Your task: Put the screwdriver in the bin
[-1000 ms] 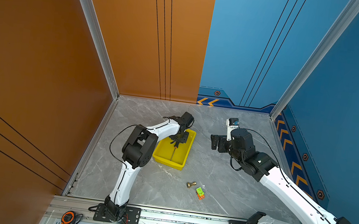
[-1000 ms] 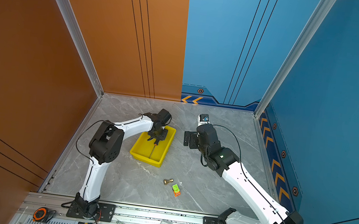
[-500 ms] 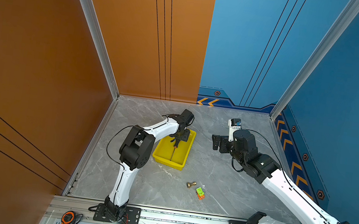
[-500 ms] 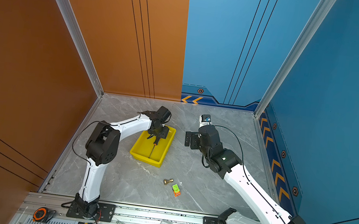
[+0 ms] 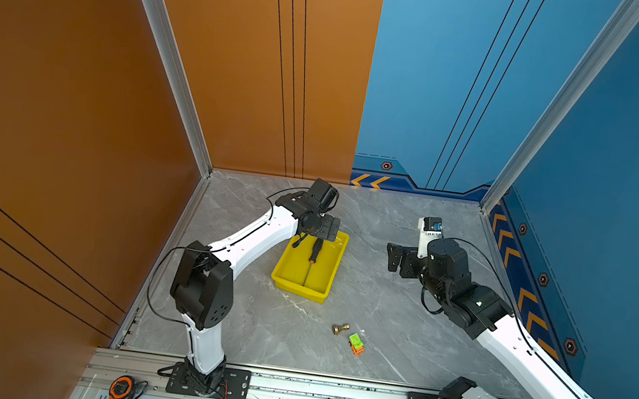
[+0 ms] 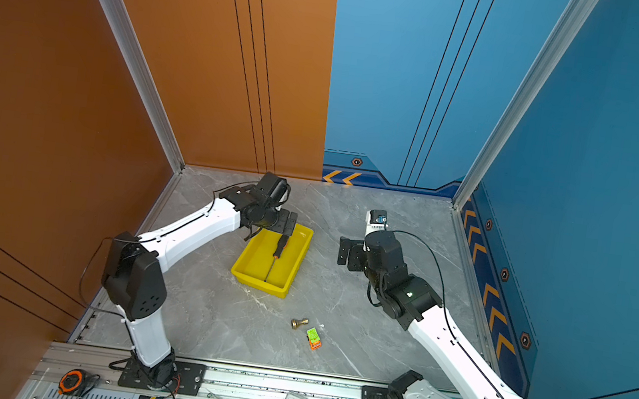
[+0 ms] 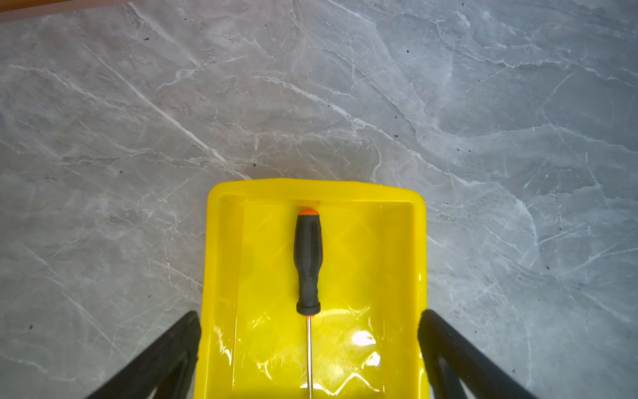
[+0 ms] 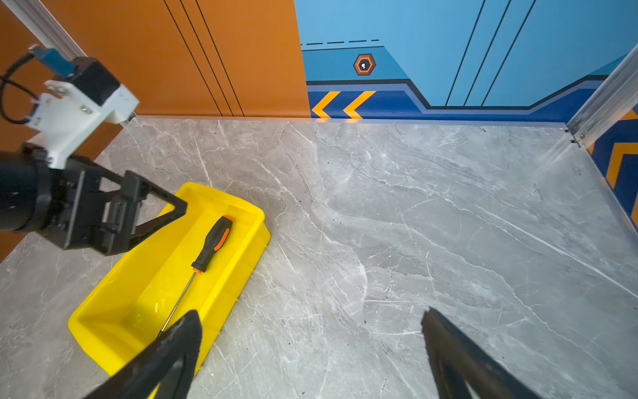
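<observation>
Your screwdriver (image 7: 307, 262) lies flat inside the bin (image 7: 316, 186), along its middle. In both top views the black handle sits toward the 12 o'clock end and the thin shaft runs toward 6 o'clock. The butt of the handle looks to be at, or just shy of, the end wall.

Your left tool (image 7: 309, 316) hangs over the bin with its jaws spread wide, both well above the walls, gripping nothing. Your right tool (image 8: 310, 316) is also spread apart and empty. It is over bare surface (image 5: 380, 301) at about 3 o'clock from the bin, well apart from it.

By the look of things, the task is done. Should you need to reseat the screwdriver, judge it as stiff, fairly light and handle-heavy. The round shaft is likely slick and prone to roll. Take it across the textured black handle, near the orange collar, not on the shaft.
</observation>
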You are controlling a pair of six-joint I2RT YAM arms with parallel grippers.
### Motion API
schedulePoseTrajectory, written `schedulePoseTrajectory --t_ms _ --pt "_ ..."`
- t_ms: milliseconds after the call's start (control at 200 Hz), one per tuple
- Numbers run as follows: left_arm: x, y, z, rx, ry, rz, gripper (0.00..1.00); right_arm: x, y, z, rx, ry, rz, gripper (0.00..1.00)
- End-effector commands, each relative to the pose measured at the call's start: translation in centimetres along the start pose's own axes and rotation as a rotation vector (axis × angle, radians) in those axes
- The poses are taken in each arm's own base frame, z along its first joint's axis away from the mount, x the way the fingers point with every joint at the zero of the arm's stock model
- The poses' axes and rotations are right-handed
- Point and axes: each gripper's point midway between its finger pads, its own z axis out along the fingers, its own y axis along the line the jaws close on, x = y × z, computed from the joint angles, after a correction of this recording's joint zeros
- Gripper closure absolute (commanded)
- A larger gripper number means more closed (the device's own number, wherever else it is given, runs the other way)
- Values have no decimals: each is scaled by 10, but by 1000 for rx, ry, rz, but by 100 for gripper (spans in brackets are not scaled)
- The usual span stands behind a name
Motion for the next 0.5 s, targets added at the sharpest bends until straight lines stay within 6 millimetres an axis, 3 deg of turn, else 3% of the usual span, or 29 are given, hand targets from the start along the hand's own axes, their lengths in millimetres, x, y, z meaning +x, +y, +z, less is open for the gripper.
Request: schedulePoseTrajectory --t_ms 0,275,496 --pt "16 7 -21 -31 4 -8 2 6 -13 -7 23 11 22 0" --pt "47 17 -62 -60 -44 -22 2 14 -31 -23 47 13 40 0" --pt "68 48 -87 -124 -100 -39 2 21 -51 -35 97 -6 72 0"
